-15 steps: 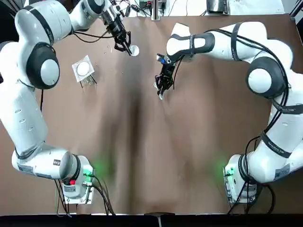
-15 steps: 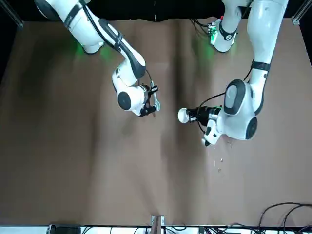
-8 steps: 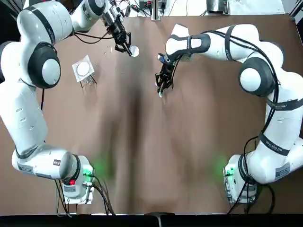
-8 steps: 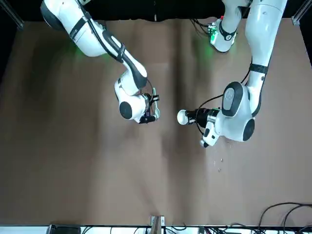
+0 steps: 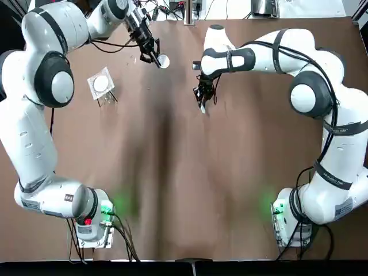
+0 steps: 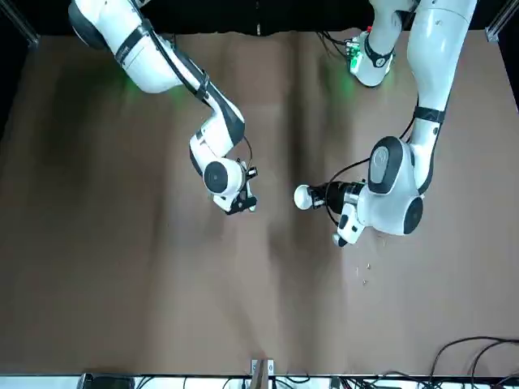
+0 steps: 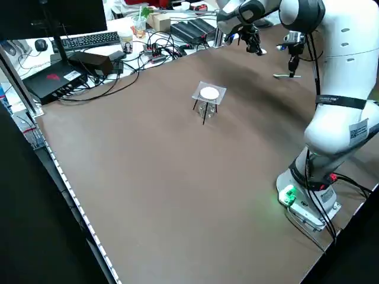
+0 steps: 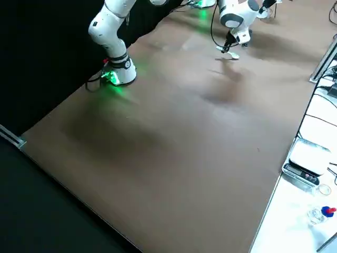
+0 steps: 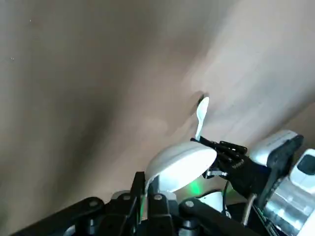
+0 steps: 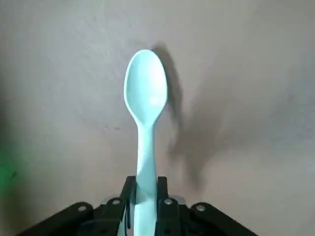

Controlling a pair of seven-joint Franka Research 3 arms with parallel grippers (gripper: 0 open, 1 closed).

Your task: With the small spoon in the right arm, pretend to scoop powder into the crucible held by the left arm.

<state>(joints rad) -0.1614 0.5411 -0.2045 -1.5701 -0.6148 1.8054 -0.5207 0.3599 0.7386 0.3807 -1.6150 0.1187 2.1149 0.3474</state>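
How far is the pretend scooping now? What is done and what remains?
Done: both pickups. The left gripper is shut on the crucible, and the right gripper is shut on the small spoon. In hand: the spoon is held roughly level over the table, apart from the crucible. Left: bringing the spoon to the crucible and tipping it in.

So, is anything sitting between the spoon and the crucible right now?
Nothing: in the top view only bare brown table separates the spoon in the right tool from the crucible in the left tool.
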